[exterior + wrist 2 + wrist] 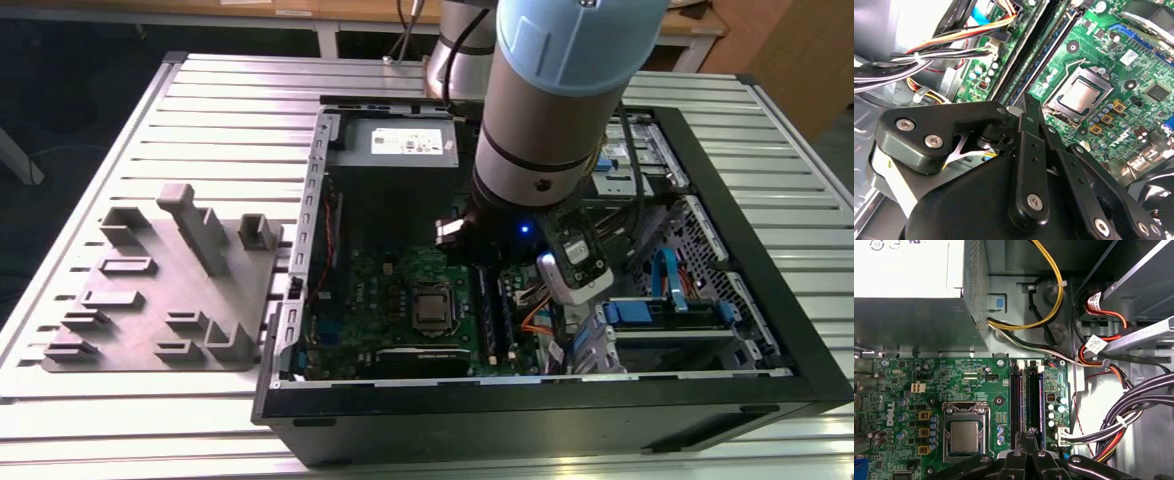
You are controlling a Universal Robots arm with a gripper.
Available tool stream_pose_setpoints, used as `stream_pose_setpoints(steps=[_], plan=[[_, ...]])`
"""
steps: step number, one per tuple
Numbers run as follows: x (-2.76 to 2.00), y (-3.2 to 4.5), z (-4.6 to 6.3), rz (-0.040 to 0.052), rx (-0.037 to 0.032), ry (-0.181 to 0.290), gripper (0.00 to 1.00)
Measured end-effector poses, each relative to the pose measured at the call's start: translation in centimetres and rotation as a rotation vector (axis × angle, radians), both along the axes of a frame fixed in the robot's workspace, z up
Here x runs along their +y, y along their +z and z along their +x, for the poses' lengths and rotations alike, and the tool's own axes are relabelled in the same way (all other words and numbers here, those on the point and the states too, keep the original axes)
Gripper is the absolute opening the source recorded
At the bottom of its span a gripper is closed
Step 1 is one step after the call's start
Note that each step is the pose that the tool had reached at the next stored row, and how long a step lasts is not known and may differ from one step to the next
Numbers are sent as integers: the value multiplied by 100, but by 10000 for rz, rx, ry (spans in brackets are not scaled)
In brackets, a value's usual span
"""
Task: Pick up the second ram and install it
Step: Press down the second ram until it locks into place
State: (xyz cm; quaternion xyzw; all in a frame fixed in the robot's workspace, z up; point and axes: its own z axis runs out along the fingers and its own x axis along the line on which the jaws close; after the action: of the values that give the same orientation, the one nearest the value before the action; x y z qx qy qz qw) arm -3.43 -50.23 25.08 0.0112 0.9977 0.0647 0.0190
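Pincer (pixel 1030 436): I see it clenched, black tips together over the slots
Slots (pixel 1026 400): two, long, black
Ram (pixel 1038 405): two sticks seated
CPU (pixel 964 436): one, square, metallic

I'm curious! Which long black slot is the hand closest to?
The slot nearer the silver processor; the hand lines up with it.

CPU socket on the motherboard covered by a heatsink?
No. In the first wrist view the CPU socket on the green motherboard is bare, its metal lid and retention frame exposed, with no heatsink over it.
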Motion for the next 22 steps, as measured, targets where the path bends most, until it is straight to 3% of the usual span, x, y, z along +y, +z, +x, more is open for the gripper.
stream_pose_setpoints(steps=[6,15,22], plan=[[25,-2,0,11,-1,0,7],[224,-19,0,11,0,-1,7],[264,-62,2,15,-1,0,7]])
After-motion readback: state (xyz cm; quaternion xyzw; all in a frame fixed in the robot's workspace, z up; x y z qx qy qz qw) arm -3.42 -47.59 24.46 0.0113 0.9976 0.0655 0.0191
